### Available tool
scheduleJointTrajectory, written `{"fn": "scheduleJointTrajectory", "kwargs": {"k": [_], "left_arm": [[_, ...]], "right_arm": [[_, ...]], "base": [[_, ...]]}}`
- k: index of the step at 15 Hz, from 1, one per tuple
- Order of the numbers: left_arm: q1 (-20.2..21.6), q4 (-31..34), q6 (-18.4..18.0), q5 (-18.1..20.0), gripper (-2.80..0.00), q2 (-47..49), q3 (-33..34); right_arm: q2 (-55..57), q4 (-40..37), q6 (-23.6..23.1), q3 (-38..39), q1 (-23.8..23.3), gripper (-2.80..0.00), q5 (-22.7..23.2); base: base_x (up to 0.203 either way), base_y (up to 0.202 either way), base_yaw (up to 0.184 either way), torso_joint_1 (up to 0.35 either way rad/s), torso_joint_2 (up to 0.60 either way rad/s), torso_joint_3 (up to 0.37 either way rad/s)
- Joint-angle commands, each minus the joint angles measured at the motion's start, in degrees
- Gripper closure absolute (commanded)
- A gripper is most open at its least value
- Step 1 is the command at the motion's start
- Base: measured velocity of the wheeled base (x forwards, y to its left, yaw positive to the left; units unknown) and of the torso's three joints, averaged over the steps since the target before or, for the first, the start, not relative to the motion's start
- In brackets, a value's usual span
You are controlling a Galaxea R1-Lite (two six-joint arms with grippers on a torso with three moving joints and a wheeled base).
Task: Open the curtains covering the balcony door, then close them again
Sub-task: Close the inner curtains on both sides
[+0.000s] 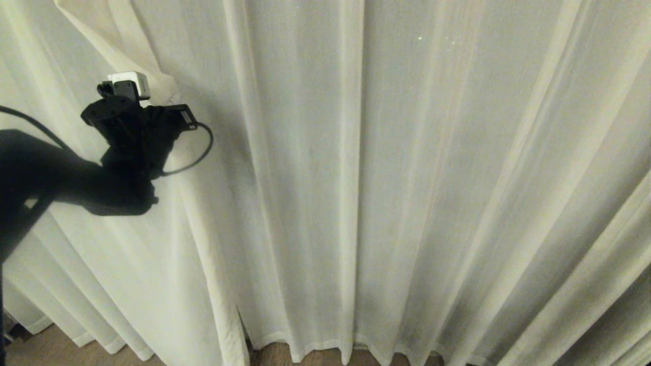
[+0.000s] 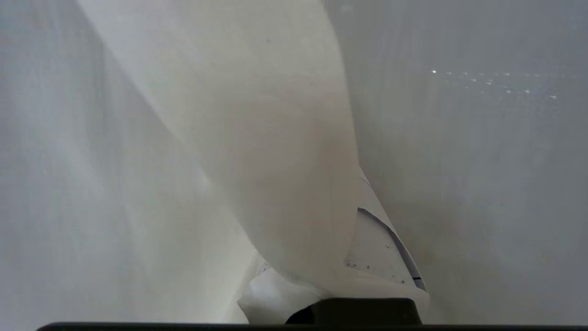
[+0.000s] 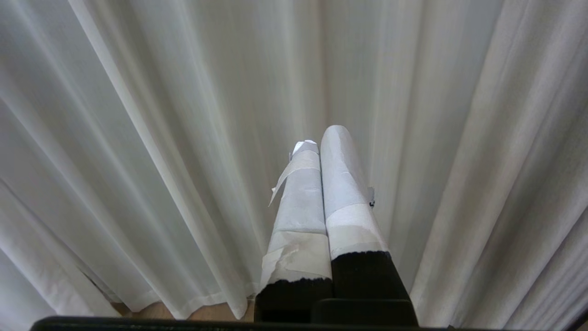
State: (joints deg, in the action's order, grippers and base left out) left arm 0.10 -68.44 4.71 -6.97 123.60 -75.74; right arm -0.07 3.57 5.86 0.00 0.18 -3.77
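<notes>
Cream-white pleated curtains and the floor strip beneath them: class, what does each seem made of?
Cream-white pleated curtains: apparently thin woven fabric, matte and partly sheer, since it hangs in soft vertical folds with a stitched hem. Brown floor strip: possibly wood or laminate; too little shows to be sure.

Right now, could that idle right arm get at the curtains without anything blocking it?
Probably yes. The right gripper is shut and empty, pointing straight at the curtains, with nothing between them. How far off the fabric hangs I cannot tell. The left gripper is already shut on a fold of them.
</notes>
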Motion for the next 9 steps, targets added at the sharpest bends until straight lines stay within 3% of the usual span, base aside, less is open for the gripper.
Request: {"fn": "scheduleJointTrajectory", "kwargs": {"k": [1, 9], "left_arm": [[-0.1, -0.6, 0.0, 0.0, 0.0, 0.0, 0.5], [-0.2, -0.6, 0.1, -0.1, 0.0, -0.8, 1.3]], "right_arm": [[0.1, 0.0, 0.0, 0.0, 0.0, 0.0, 0.0], [0.1, 0.0, 0.0, 0.0, 0.0, 0.0, 0.0]], "base": [[0.0, 0.0, 0.0, 0.0, 0.0, 0.0], [0.0, 0.0, 0.0, 0.0, 0.0, 0.0]]}}
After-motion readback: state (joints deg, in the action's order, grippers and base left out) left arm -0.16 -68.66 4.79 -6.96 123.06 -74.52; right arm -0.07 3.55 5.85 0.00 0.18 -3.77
